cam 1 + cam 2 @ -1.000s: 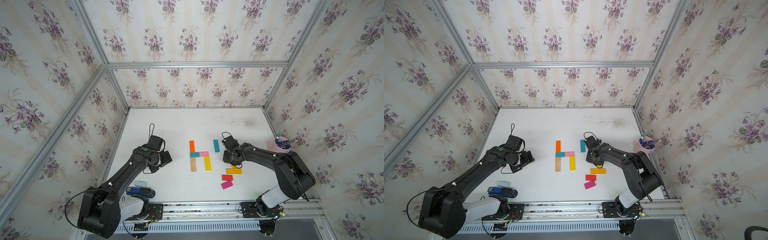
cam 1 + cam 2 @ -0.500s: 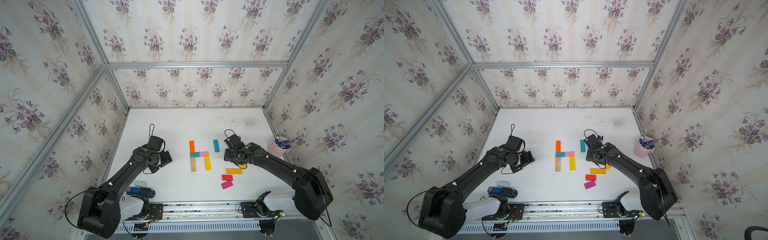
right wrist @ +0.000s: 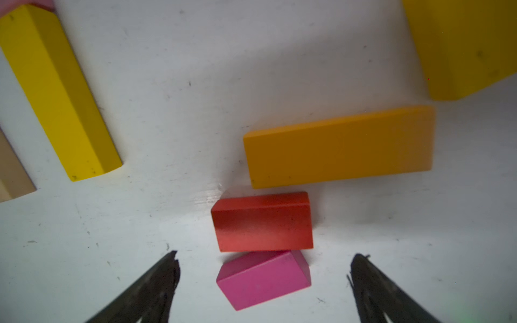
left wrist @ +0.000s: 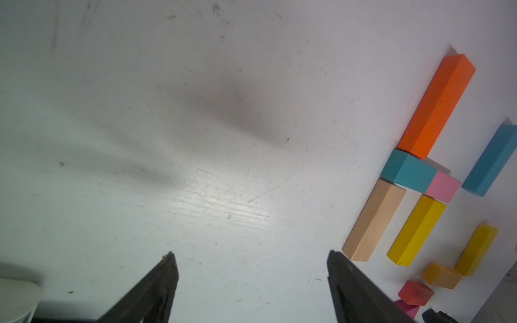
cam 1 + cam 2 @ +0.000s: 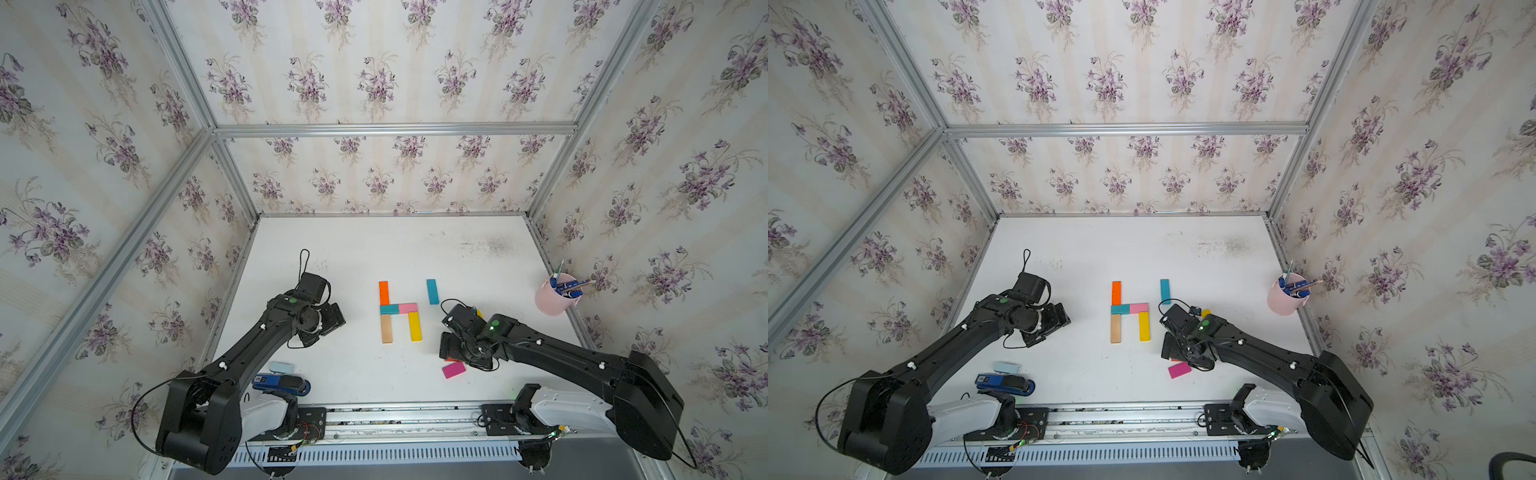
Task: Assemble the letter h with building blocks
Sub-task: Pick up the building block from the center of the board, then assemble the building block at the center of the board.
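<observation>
Jaws, right gripper point(image 3: 265, 255): wide apart, clamped on nothing. The magenta block point(image 3: 263, 279) lies on the table point(image 3: 140, 223) between my fingertips, with a clear gap on each side. The red block point(image 3: 263, 222) is just beyond it; I cannot tell whether they touch. The long amber block point(image 3: 338, 146) is just past that.

Jaws, left gripper point(image 4: 251, 254): apart and empty, over bare table.

Letter h point(image 5: 399, 309): five blocks at mid-table, between my two arms and apart from both. A loose teal block point(image 5: 432, 291) lies just beside it.

Hidden: in both top views my right wrist covers the amber block and nearly all of the red one. A second yellow block point(image 3: 461, 47) is cut off by the frame edge in the right wrist view.
</observation>
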`<state>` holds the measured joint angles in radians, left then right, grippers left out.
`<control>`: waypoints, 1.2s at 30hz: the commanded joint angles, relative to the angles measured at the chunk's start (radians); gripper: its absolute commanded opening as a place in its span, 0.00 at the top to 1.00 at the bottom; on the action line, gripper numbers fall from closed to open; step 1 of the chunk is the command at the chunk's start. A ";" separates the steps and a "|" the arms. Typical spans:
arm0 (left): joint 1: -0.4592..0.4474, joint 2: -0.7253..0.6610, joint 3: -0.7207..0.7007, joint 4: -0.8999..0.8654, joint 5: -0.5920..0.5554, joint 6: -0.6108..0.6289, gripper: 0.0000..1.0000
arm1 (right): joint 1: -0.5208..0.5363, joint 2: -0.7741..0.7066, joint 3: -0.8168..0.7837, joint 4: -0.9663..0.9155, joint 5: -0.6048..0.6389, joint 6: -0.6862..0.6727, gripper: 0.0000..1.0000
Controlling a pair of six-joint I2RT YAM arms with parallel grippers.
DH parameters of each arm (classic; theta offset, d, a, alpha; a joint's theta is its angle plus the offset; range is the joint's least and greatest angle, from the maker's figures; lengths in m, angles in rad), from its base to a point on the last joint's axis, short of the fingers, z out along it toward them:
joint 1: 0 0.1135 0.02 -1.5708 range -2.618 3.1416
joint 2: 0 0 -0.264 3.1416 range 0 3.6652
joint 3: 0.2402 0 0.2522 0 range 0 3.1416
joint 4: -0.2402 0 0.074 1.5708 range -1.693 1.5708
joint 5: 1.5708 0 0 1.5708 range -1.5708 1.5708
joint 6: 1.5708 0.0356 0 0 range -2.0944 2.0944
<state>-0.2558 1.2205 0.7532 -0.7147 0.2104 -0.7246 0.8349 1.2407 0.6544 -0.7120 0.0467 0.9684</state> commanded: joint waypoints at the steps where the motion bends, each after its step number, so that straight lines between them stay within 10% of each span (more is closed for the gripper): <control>1: 0.001 -0.005 0.003 -0.003 -0.001 0.001 0.14 | 0.001 0.037 -0.006 0.013 0.000 -0.009 0.10; 19: 0.000 0.004 0.005 0.000 0.001 -0.002 0.14 | -0.010 0.065 0.002 0.063 0.017 -0.118 0.55; 36: 0.001 -0.019 0.036 -0.026 -0.016 -0.004 0.14 | -0.172 0.322 0.343 0.044 0.070 -0.416 0.59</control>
<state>-0.2558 1.2095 0.7803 -0.7277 0.2096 -0.7265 0.6708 1.5299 0.9974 -0.7094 0.1162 0.6239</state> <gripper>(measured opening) 0.860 0.597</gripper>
